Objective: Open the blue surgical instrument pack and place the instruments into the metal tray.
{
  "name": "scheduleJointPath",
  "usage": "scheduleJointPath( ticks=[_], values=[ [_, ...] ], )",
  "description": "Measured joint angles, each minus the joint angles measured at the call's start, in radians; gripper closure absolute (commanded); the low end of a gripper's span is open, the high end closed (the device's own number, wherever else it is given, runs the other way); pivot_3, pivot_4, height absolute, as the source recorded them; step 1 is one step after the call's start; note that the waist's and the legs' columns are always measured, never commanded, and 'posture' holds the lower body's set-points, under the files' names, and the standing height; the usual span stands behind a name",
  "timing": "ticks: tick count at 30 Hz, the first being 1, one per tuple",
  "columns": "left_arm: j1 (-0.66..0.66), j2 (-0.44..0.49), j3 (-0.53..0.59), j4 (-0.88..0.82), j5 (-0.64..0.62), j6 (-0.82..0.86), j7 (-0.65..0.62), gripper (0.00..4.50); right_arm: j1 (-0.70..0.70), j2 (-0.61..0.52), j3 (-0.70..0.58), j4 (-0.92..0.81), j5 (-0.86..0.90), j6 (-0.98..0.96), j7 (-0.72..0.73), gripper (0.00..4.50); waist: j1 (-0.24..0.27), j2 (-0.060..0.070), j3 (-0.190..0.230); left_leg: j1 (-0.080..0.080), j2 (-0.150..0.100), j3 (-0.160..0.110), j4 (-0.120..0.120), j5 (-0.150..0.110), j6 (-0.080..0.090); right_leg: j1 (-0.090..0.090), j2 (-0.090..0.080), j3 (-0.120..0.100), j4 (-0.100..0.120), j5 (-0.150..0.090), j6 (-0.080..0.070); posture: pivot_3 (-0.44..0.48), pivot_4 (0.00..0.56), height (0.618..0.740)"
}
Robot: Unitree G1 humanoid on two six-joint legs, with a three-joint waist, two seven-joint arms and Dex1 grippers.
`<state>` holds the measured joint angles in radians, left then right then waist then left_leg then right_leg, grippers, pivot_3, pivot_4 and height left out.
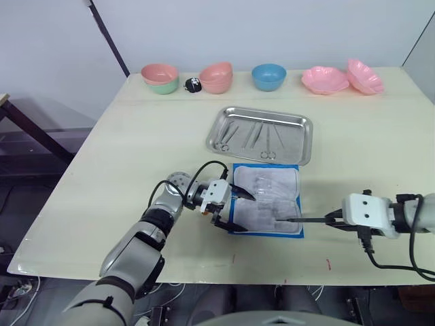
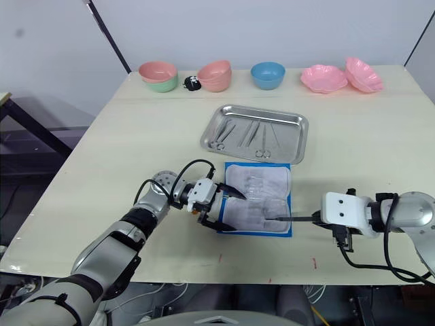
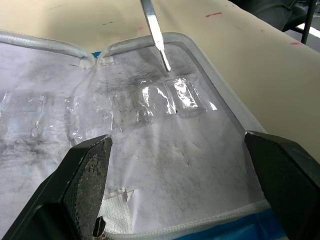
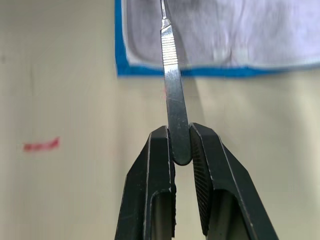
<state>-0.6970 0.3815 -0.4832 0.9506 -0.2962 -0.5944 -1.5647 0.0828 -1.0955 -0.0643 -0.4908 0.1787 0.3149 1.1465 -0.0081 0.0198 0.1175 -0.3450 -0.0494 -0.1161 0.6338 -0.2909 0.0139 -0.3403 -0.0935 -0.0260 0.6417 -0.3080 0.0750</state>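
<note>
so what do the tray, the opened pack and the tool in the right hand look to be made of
The metal tray: polished steel by its look, with a mirror-like sheen. The blue surgical instrument pack: probably fabric, blue edging around a pale grey-white lining, with glossy clear pockets that look like plastic. The slim instrument held in the right hand: brushed silver metal, with a ridged handle.

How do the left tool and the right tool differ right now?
The left tool is open, its fingers spread over the near left edge of the opened blue pack, gripping nothing. The right tool is shut on a slim metal instrument whose tip reaches over the pack's lining. The left one sits at the pack; the right one stays off it, over bare table. Both point at the pack.
</note>
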Motion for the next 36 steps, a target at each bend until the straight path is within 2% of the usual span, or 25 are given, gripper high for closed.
scheduleJointPath(
  ticks=[9,19,22,28,32,33,36],
  values=[
    [0.000,-0.001,0.000,0.000,0.000,-0.001,0.000,0.00,0.122,0.003,-0.183,0.021,0.074,-0.008,0.038,4.48,0.002,0.000,0.000,0.000,0.000,0.001,0.000,0.000,0.000,0.000,0.000,0.000,0.000,0.002,-0.003,0.000,0.150,0.740],
    [0.001,0.006,0.000,-0.001,-0.006,0.000,0.000,0.00,0.183,0.135,-0.399,-0.023,0.304,0.119,0.015,4.48,-0.001,-0.001,0.000,0.000,0.001,0.001,0.000,0.000,0.000,0.001,0.001,0.001,0.000,0.002,-0.003,0.000,0.150,0.740],
    [0.004,0.007,0.000,-0.003,-0.013,0.000,0.000,0.00,0.163,0.163,-0.399,-0.043,0.346,0.166,-0.035,4.48,-0.002,0.000,0.001,0.000,0.001,0.001,0.000,0.000,0.000,0.000,0.000,0.001,0.000,0.002,-0.003,0.000,0.150,0.740],
    [0.034,0.022,0.001,-0.060,-0.063,0.028,-0.001,0.00,-0.063,0.300,-0.312,-0.089,0.444,0.379,-0.333,4.48,-0.002,-0.003,0.004,-0.002,0.001,0.001,0.000,0.000,0.000,-0.002,0.000,0.002,0.000,0.003,-0.005,0.000,0.150,0.740],
    [0.049,0.031,0.007,-0.105,-0.080,0.051,-0.003,0.00,-0.169,0.343,-0.234,-0.081,0.424,0.438,-0.456,4.48,0.000,-0.008,0.008,-0.004,0.000,0.000,0.000,0.000,0.001,-0.004,-0.001,0.002,-0.001,0.004,-0.007,0.000,0.150,0.740],
    [0.072,0.046,0.026,-0.164,-0.104,0.080,-0.005,0.00,-0.238,0.399,-0.164,-0.064,0.394,0.487,-0.557,4.48,-0.001,-0.009,0.011,-0.008,-0.001,-0.003,0.001,0.001,-0.002,-0.007,-0.002,0.002,-0.001,0.004,-0.007,0.000,0.150,0.740],
    [0.097,0.050,0.054,-0.211,-0.118,0.109,-0.005,0.00,-0.293,0.436,-0.110,-0.043,0.371,0.536,-0.631,4.48,-0.005,-0.011,0.015,-0.012,-0.003,-0.004,0.004,0.001,-0.002,-0.011,-0.003,0.002,0.000,0.004,-0.007,0.000,0.150,0.740]
  ],
)
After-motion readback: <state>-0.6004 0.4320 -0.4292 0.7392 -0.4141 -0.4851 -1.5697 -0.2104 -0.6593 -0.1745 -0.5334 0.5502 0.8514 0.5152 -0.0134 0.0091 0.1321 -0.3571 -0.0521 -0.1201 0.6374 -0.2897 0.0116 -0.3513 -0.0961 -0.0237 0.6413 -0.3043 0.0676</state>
